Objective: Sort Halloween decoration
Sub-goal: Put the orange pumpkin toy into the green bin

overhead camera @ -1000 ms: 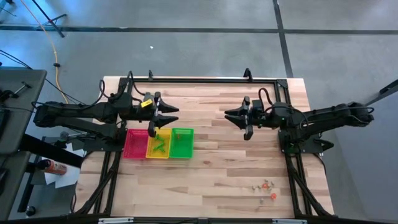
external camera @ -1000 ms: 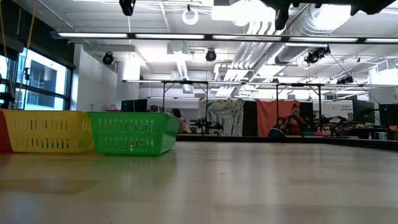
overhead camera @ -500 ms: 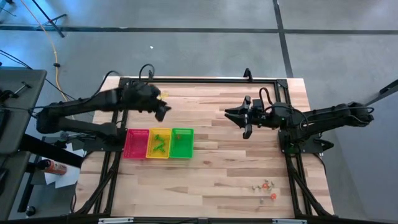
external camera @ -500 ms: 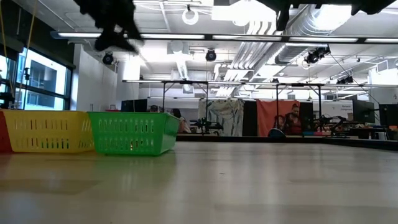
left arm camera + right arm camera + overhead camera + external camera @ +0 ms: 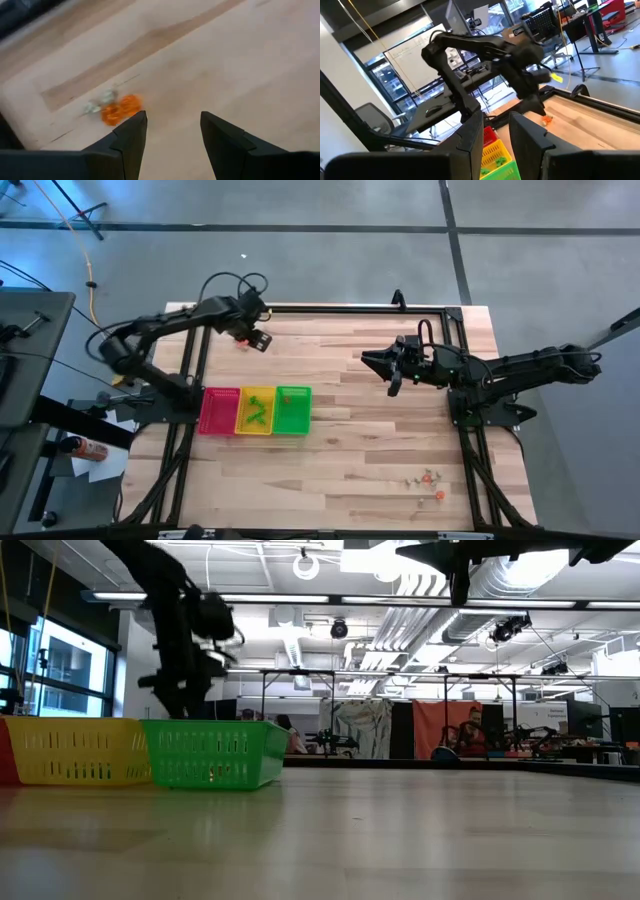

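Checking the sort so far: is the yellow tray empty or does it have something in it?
Not empty. From above, the yellow tray holds a few green trinkets; how many cannot be told.

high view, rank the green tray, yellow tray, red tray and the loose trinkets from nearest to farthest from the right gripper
From the right gripper, above the table's middle:
1. green tray, right end of the tray row
2. yellow tray, middle of the row
3. red tray, left end

The loose trinkets, near the front right corner, are too close to the yellow tray to rank.
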